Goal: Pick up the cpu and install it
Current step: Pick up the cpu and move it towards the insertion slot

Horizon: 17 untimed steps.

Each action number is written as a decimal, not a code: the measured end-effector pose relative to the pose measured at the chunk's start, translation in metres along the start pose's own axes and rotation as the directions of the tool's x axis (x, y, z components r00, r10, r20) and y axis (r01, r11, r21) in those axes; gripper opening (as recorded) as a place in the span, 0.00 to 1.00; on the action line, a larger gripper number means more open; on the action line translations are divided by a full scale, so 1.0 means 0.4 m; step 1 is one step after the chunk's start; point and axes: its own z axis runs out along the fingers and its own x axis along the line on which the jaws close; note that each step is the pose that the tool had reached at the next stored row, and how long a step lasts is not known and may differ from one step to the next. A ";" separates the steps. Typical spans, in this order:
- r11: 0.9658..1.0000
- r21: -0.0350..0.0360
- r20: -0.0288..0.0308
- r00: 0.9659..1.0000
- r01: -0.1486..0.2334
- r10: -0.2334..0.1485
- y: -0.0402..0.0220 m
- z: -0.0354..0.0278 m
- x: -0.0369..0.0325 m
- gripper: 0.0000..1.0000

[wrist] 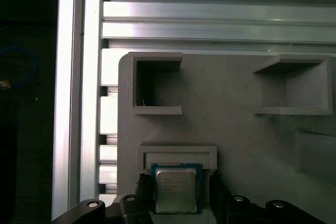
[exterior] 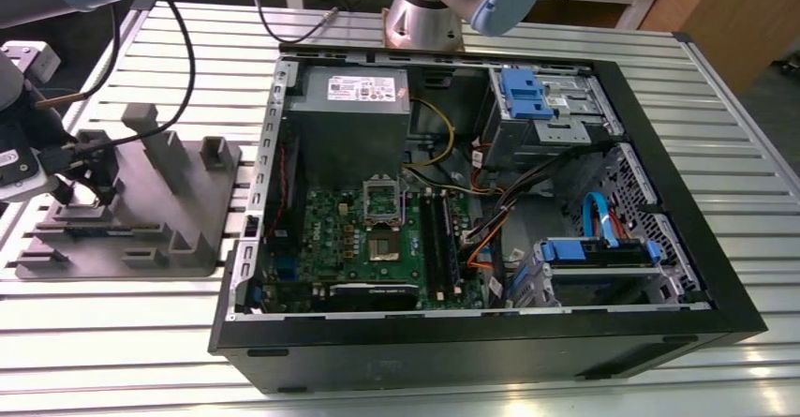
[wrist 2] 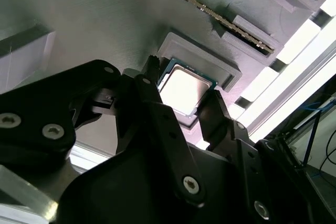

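Two fingers [wrist: 216,188] of my claw [wrist: 178,192] stand open, one at either side of the cpu [wrist: 176,190]. It lies flat in its recess in the grey tray [wrist: 236,129] on the slatted desk [wrist: 210,30], beside the computer case [exterior: 500,351].

This is looking like a robotics lab or test workshop. An industrial robot arm [exterior: 425,14] is standing bolted to a desk [exterior: 125,342] of slotted aluminium profiles. An opened computer case [exterior: 500,351] is lying on it with its green board [exterior: 325,239] exposed. Beside it, a grey fixture tray [exterior: 187,201] is holding a bare cpu [wrist: 176,190] in a pocket, and cables [exterior: 190,52] are trailing across.
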 end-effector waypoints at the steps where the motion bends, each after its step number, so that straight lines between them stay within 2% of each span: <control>1: 1.000 0.000 0.000 1.000 0.000 0.000 0.000 0.000 0.000 0.56; 10: 1.000 0.000 0.000 1.000 -0.001 0.001 0.000 0.000 0.000 0.56; 11: 1.000 0.000 0.000 1.000 -0.001 0.001 0.000 0.000 0.000 0.55; 12: 1.000 0.000 0.000 1.000 -0.001 0.001 0.000 0.000 0.000 0.48; 17: 1.000 0.000 0.000 1.000 -0.001 0.001 0.000 0.000 0.000 0.47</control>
